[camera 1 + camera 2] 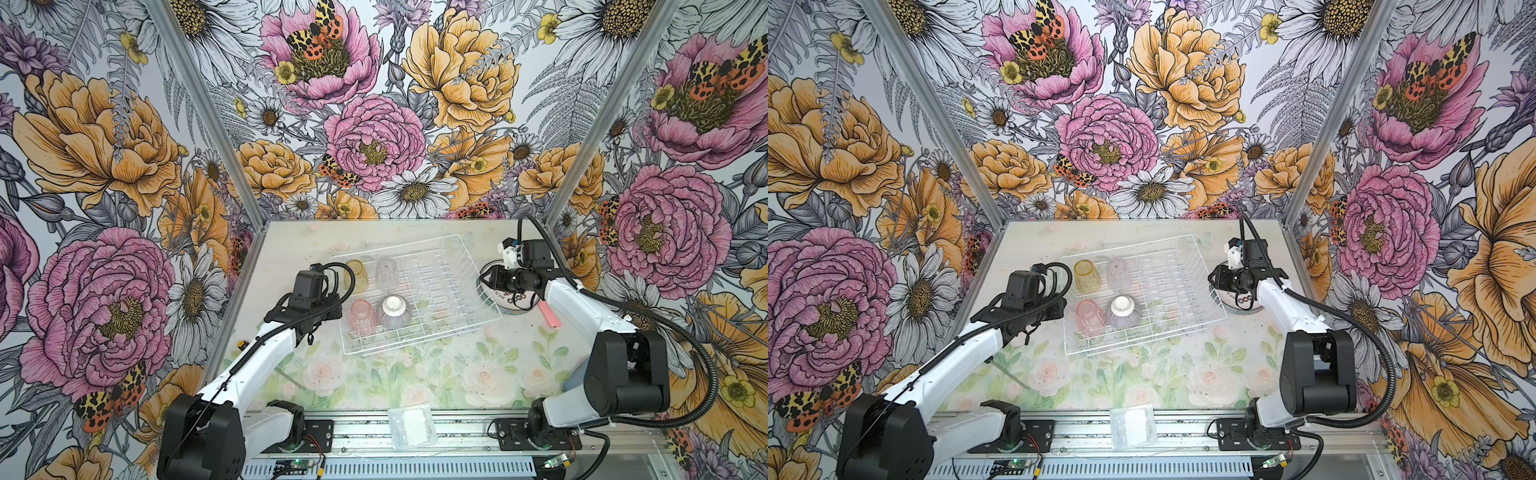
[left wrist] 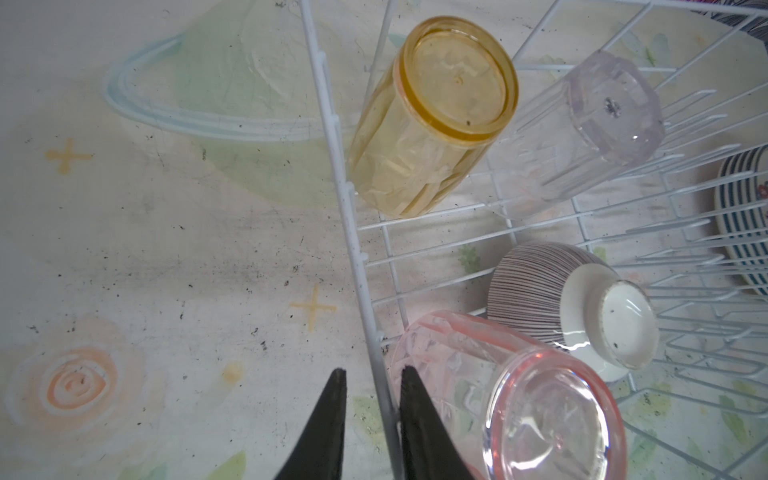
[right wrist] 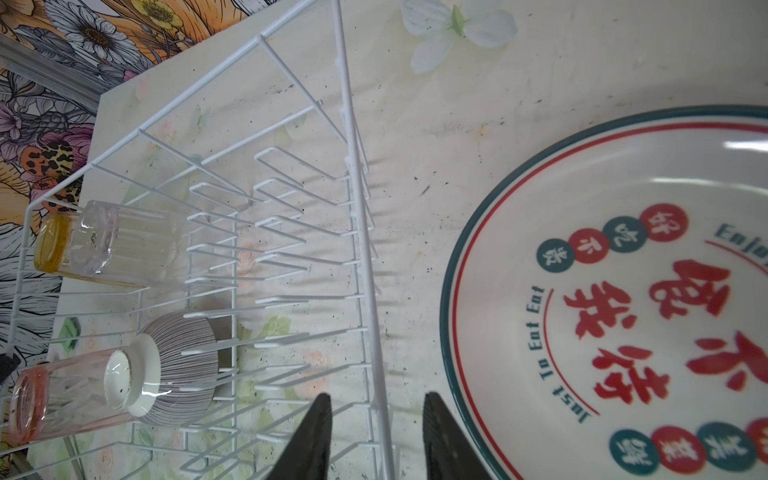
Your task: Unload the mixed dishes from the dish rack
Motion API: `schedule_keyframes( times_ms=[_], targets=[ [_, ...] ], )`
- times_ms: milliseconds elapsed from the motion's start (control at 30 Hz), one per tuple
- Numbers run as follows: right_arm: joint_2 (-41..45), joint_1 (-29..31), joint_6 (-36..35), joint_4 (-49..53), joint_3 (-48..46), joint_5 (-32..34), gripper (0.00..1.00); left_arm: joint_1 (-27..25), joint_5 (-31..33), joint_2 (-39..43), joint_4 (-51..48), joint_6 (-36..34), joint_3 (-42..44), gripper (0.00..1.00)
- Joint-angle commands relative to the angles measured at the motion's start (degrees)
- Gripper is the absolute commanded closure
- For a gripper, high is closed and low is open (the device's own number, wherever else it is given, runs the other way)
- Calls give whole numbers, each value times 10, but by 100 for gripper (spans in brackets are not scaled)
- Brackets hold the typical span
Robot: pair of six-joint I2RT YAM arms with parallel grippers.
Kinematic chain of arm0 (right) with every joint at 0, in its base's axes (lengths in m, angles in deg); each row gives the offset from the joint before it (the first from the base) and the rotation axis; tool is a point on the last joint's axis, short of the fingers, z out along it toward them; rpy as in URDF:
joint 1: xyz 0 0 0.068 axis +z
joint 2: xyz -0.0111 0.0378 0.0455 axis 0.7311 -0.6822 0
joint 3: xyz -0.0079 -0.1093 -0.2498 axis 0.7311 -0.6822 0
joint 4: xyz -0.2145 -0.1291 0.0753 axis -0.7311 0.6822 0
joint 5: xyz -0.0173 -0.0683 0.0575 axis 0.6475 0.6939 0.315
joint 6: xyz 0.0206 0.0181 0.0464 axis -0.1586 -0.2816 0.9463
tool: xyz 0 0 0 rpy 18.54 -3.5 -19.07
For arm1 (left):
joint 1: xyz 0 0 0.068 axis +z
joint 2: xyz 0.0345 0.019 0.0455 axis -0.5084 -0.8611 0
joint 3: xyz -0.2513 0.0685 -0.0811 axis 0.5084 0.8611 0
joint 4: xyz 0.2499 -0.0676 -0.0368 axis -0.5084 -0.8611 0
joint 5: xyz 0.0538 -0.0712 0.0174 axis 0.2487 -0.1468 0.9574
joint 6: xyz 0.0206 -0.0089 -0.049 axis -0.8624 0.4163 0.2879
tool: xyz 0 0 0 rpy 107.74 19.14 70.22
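The white wire dish rack (image 1: pixel 424 335) (image 1: pixel 1142 336) sits mid-table. Upside down at its left end are the yellow tumbler (image 1: pixel 356 276) (image 2: pixel 428 124), clear tumbler (image 1: pixel 387 272) (image 2: pixel 582 133), pink tumbler (image 1: pixel 362 318) (image 2: pixel 498 395) and ribbed bowl (image 1: pixel 395 311) (image 2: pixel 552 291). White dark-rimmed plates (image 1: pixel 498 305) (image 3: pixel 623 291) lie stacked on the table right of the rack. My left gripper (image 2: pixel 374 370) is narrowly open astride the rack's left rim (image 2: pixel 332 137), the wire against one finger. My right gripper (image 3: pixel 377 397) is open astride the right rim (image 3: pixel 361 249), beside the plates.
A flat pink object (image 1: pixel 549 313) lies on the table by the right arm. A clear plastic packet (image 1: pixel 411 428) rests at the front edge. Flowered walls close in the table on three sides.
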Motion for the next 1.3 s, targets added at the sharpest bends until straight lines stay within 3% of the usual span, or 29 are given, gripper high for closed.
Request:
schedule_keyframes(
  times_ms=[0, 367, 1067, 1267],
  targets=[
    [-9, 6, -9, -3, 20, 12, 65, 9, -6, -8, 27, 7, 6, 77],
    [-23, 17, -6, -3, 26, 18, 76, 11, -25, -47, 54, 1, -8, 93],
    [-54, 26, -2, -3, 43, 35, 95, 9, -66, -148, 113, -14, -66, 94],
    [-81, 27, -5, -3, 70, 41, 96, 3, -72, -174, 121, -17, -86, 94]
  ],
)
